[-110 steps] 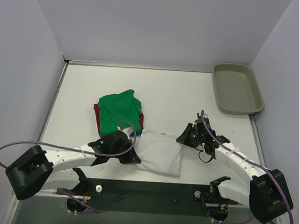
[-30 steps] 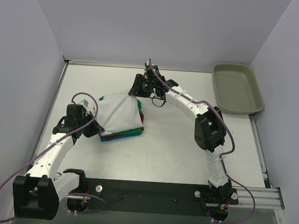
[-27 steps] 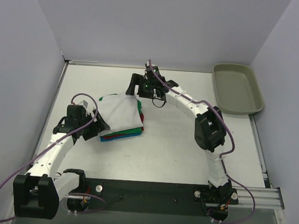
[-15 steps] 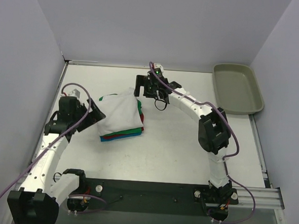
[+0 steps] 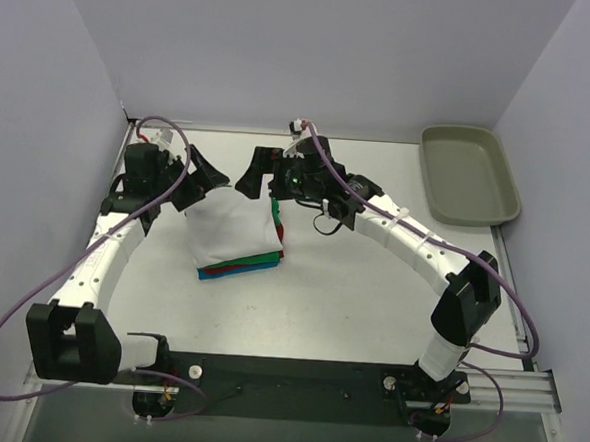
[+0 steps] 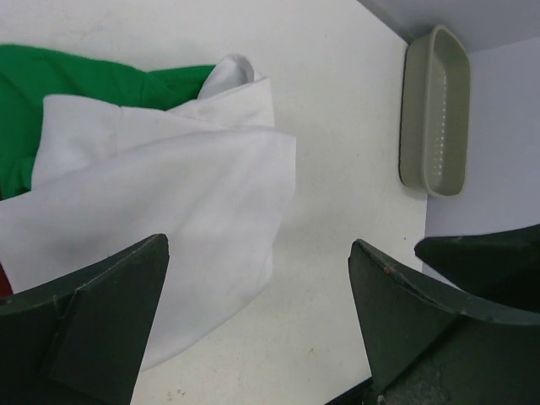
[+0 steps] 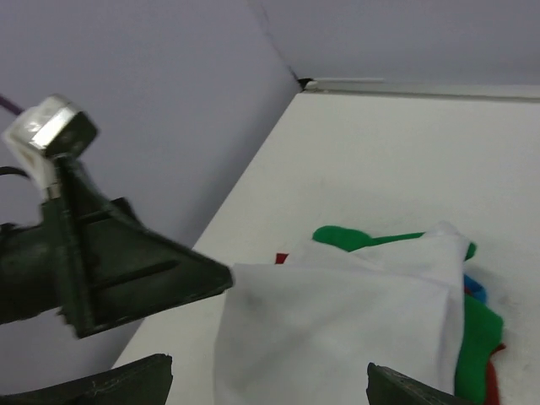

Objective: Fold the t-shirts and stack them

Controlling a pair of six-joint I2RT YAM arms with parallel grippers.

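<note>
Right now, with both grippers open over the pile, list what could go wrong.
1. The white shirt lies loose and skewed on the coloured shirts, its far corner curled up, so it may slide or unfold.
2. The left gripper and right gripper hang open close to that far edge; a low retreat could snag cloth.
3. The two grippers are near each other and might bump.

Bright, even overhead light, faint soft shadows, no glare.
</note>
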